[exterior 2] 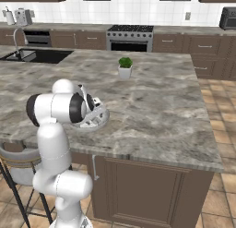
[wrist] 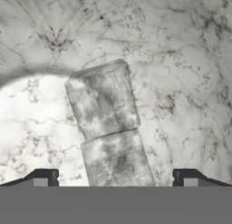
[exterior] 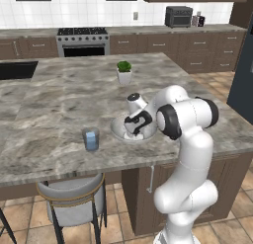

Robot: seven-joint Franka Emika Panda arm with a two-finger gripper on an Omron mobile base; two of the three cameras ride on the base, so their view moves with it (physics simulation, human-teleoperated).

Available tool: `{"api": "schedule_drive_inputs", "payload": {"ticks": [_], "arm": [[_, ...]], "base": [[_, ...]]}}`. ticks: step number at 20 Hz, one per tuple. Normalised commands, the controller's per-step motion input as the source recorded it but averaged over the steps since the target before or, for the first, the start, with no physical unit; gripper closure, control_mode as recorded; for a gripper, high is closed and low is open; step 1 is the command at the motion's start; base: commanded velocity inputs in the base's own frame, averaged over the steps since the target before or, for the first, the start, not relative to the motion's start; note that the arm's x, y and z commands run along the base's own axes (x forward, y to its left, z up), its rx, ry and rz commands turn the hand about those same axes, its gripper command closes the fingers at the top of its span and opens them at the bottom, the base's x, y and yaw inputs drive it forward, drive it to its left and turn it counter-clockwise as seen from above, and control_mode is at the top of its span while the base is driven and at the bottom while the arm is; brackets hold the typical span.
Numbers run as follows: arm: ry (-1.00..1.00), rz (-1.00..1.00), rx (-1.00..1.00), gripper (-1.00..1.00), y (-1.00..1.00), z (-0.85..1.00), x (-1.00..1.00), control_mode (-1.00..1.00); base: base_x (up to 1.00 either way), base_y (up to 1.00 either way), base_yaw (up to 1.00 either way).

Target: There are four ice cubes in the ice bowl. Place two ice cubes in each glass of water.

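my gripper (wrist: 115, 182) is down inside the ice bowl (exterior: 117, 131), its two dark fingertips (wrist: 43, 178) spread wide apart with nothing clamped between them. in the hand view two ice cubes (wrist: 103, 99) lie end to end in the gap between the tips, touching, their shared long axis running away from my hand and leaning a little to that view's left; the nearer cube (wrist: 118, 158) sits squarely between the tips without touching either. the bowl rests on the grey-veined marble counter (exterior: 59, 97) close to its front edge, and my wrist covers most of it in both base views. a glass of water (exterior: 91, 139) stands upright on the same counter well to the bowl's left in the left base view, with something pale blue inside it. a small white pot with a green plant (exterior: 124, 71) stands farther back. beyond are a stove (exterior: 83, 40), dark wood cabinets (exterior: 207, 48), and a sink (exterior 2: 34, 55), and a stool (exterior: 71, 197) stands under the counter
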Motion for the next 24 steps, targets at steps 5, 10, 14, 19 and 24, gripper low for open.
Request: {"api": "schedule_drive_inputs", "payload": {"ticks": [5, 10, 14, 19, 24], "arm": [[-0.10, 0.00, -0.02, -1.00, 0.00, -0.09, 0.20, -1.00], [-0.09, 0.00, -0.04, -1.00, 0.00, -0.17, 0.21, -1.00], [-0.07, 0.00, -0.04, -1.00, 0.00, -0.15, 0.27, -1.00], [-0.01, 0.00, -0.01, -1.00, 0.00, -0.11, 0.12, -1.00], [0.00, 0.00, 0.00, 1.00, 0.00, -0.04, 0.00, -1.00]], "base": [[0.00, 0.00, 0.00], [0.00, 0.00, 0.00], [0.00, 0.00, 0.00], [0.00, 0.00, 0.00], [0.00, 0.00, 0.00]]}}
